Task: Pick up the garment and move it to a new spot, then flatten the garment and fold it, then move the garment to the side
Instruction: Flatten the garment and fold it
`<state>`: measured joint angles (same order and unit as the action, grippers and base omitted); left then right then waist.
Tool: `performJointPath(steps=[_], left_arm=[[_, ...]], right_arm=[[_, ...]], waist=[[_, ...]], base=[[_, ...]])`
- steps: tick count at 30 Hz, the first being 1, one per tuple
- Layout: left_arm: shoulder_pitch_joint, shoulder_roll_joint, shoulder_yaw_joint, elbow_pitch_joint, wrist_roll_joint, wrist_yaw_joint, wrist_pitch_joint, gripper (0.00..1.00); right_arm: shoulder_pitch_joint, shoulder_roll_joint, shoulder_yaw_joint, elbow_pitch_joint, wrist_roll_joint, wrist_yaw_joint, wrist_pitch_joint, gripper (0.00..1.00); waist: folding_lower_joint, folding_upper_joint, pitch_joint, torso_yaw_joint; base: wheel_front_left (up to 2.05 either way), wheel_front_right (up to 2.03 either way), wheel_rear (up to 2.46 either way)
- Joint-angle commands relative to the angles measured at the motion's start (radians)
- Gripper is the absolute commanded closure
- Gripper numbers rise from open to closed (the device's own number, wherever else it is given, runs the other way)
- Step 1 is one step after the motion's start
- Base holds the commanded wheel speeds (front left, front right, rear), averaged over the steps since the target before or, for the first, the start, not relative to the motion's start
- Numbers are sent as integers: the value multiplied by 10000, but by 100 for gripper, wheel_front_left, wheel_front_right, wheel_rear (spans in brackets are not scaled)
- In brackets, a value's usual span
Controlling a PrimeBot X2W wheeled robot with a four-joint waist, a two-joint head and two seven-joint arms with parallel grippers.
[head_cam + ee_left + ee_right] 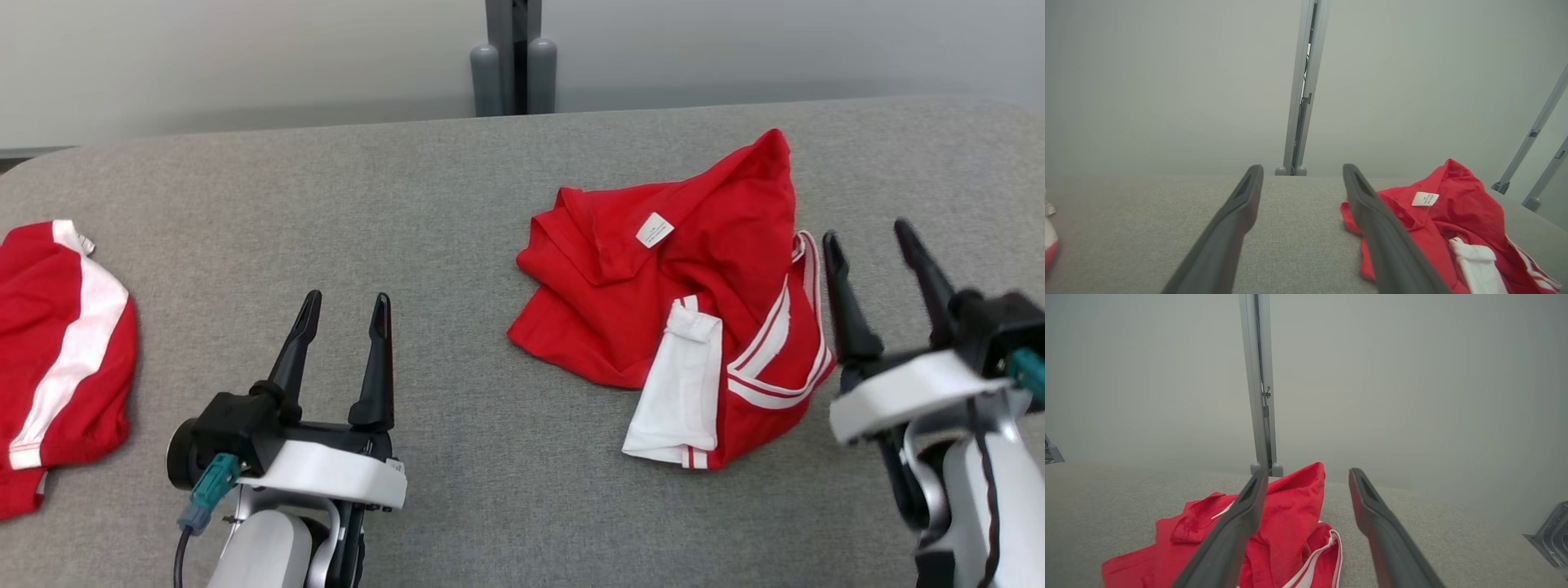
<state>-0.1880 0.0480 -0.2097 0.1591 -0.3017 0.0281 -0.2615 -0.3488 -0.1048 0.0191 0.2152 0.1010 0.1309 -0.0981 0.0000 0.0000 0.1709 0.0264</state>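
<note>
A crumpled red garment lies on the grey desk between the left tool and the right tool, both open and empty, apparently poised to flatten it.

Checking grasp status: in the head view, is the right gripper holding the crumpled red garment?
No, the right gripper stands open beside the crumpled red garment, with nothing between its fingers.

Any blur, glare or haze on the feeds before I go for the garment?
Head view: even light, no glare, garment sharp, right claw slightly smeared. Left wrist view: washed-out grey backdrop, near fingers soft. Right wrist view: same haze, garment readable.
</note>
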Motion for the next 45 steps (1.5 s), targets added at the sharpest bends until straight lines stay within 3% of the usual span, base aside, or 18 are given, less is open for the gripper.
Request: performJointPath(steps=[1,8,16,26,41,42,43,45], left_arm=[[195,40,69,33,-4,50,-32,0],[348,41,226,174,109,-19,-32,0],[-53,34,93,585,-205,-307,-32,0],[-1900,91,-1218,3563,137,-1144,859,0],[-3267,58,-1621,5568,-188,-1237,1283,0],[-3314,57,-1669,5639,-211,-1247,1266,69],[-3373,55,-1705,5705,-245,-1260,1229,100],[-3424,55,-1735,5784,-337,-1297,1084,100]], right_arm=[[558,120,24,-300,159,0,-254,0],[1420,390,137,-569,12,0,-456,0],[1163,477,58,-869,-85,0,-265,0],[1092,520,-48,-794,-107,-2,-471,0],[771,523,22,-195,316,-2,-953,0],[766,523,7,-175,321,-2,-979,0],[757,523,-2,-156,335,-2,-995,0],[751,522,-61,-95,322,-2,-1013,0]], waist=[[0,0,-107,-150],[0,0,-164,-387],[0,0,89,-683],[0,0,885,-1372],[0,0,1267,-1936],[0,0,1270,-1932],[0,0,1271,-1921],[0,0,1255,-1856]], base=[[0,0,0],[0,0,0],[0,0,0],[0,0,0],[0,0,0],[0,0,0],[0,0,0],[0,0,0]])
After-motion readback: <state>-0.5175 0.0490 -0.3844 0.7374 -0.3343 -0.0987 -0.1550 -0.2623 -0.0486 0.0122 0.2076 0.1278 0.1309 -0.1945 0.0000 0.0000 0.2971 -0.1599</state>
